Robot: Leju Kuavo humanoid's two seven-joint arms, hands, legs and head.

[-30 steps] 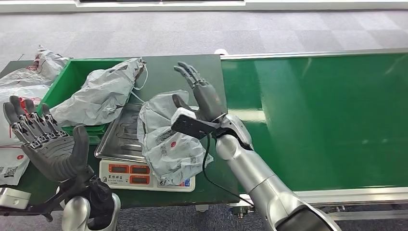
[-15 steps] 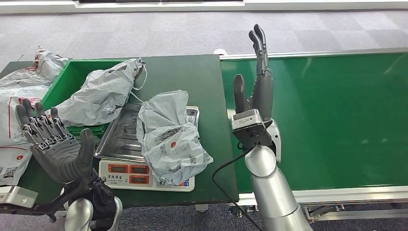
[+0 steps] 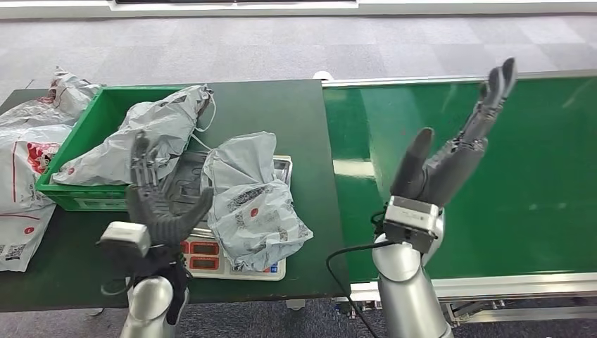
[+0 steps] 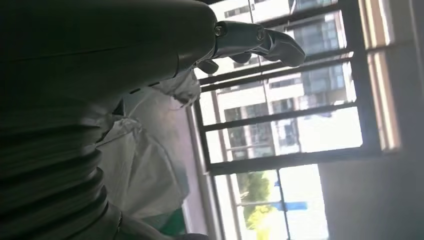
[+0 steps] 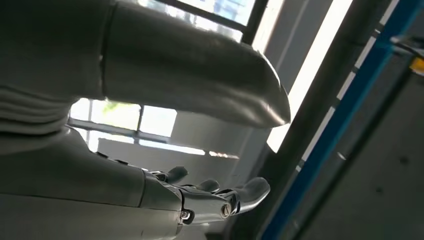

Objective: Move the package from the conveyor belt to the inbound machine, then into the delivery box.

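We see the crumpled grey plastic mailer package (image 3: 250, 201) lying on the steel tray of the white weighing scale (image 3: 211, 255), which stands on the dark green bench (image 3: 281, 105). Our left hand (image 3: 160, 204) is raised in front of the scale with its fingers spread and nothing in it, just beside the package but apart from it. Our right hand (image 3: 450, 148) is lifted over the green conveyor belt (image 3: 507, 204), held upright, fingers stretched out and parted, holding nothing. To the left of the scale sits the green plastic delivery box (image 3: 81, 190) with another grey mailer bag (image 3: 151, 137) slumped in it. More white and grey bags (image 3: 24, 151) lie at the far left of the bench.
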